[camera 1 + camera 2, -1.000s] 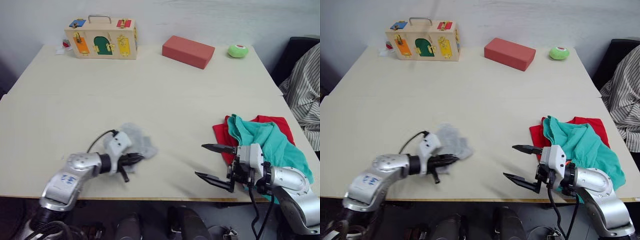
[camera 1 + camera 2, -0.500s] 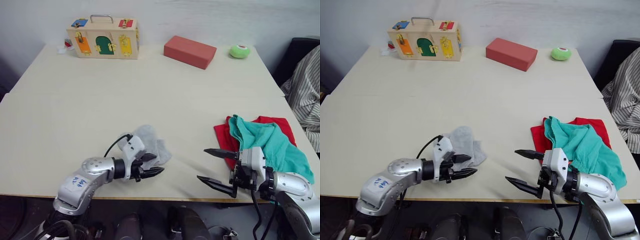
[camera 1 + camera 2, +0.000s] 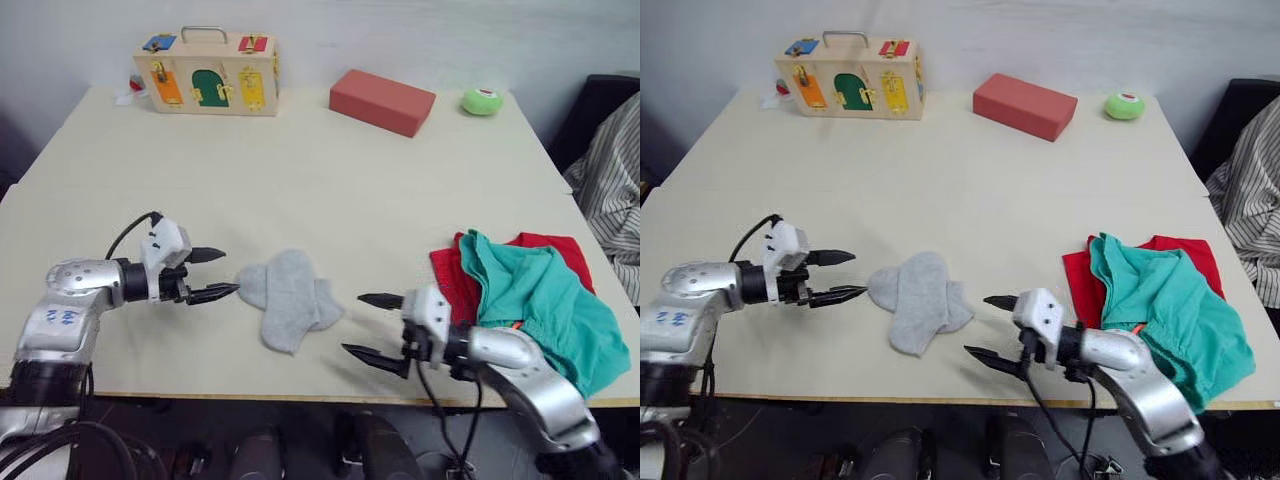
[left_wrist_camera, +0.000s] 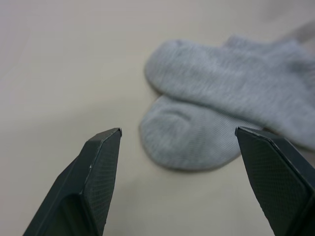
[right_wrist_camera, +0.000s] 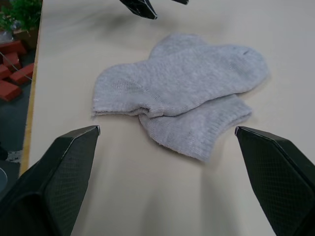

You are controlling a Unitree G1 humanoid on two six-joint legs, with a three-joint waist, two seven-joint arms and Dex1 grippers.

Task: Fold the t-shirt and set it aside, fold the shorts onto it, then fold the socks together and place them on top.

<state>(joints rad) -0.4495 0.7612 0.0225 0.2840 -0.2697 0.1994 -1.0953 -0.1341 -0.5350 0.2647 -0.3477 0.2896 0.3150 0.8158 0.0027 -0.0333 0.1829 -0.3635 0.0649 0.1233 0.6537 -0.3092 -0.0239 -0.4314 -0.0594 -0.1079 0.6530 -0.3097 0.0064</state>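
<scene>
The socks [image 3: 290, 299] lie overlapped on the bench [image 3: 330, 190], between the wide left end effector [image 3: 222, 273] and wide right end effector [image 3: 365, 326], both empty.

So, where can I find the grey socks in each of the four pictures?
Left eye view: socks between the two grippers, front of table.
Right eye view: same spot.
Left wrist view: ahead of the fingers.
Right wrist view: centre.
Shared landmark: the pale table.

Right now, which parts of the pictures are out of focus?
Left wrist view: the socks look soft, the far edge most, and the black fingers are fairly crisp. Right wrist view: socks sharp, the fingers at the bottom crisp too. Eye views: even focus.
</scene>
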